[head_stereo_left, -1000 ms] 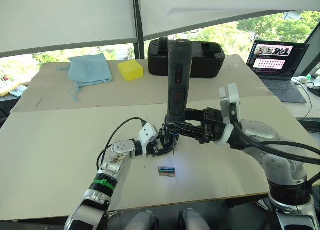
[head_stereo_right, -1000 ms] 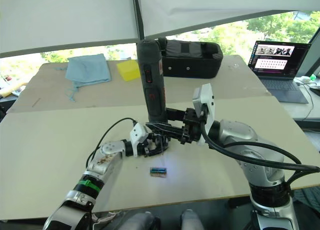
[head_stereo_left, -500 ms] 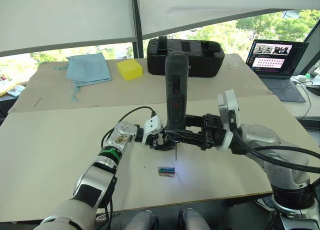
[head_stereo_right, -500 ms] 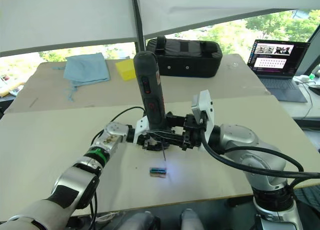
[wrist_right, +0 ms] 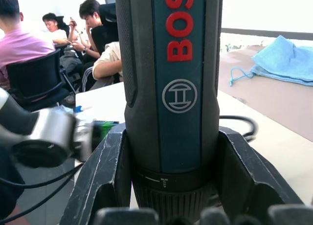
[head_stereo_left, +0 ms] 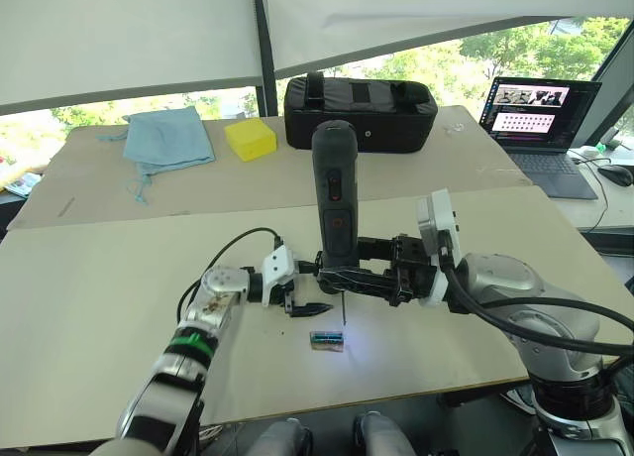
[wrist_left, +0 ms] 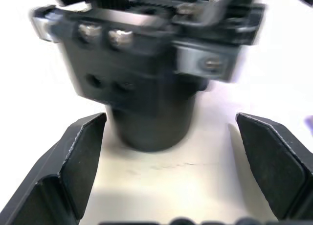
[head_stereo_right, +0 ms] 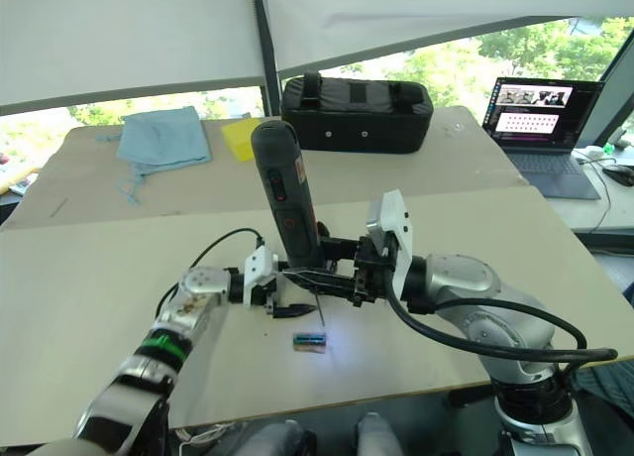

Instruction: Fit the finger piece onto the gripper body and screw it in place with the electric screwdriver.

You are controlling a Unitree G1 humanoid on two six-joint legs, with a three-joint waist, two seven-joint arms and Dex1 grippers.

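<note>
Left eye view had the electric screwdriver [head_stereo_left: 333,210] standing nearly upright above the table [head_stereo_left: 89,307], clamped low on its barrel between the two black fingers of the right gripper [head_stereo_left: 342,280]; right wrist view confirmed the fingers [wrist_right: 105,171] pressed on both sides of the barrel. Its thin bit pointed down, tip just above the tabletop, with a pale light spot on the surface beside it. The left gripper [head_stereo_left: 302,297] sat just to the robot's left of the bit, low over the table, fingers spread apart with nothing between them; left wrist view showed both pads [wrist_left: 80,156] wide apart and the screwdriver's lower end between and beyond them. A small green-and-brown block [head_stereo_left: 328,340] lay on the table just in front of the bit, touching neither gripper. Gripper body could be made out among the black parts around the left gripper; finger piece could not be made out there. Farther back sat a large black case [head_stereo_left: 360,111], a yellow block [head_stereo_left: 250,138] and a blue cloth [head_stereo_left: 165,138]; an open laptop [head_stereo_left: 536,117] stood at far right. Seated people [wrist_right: 29,49] appeared in right wrist view.
</note>
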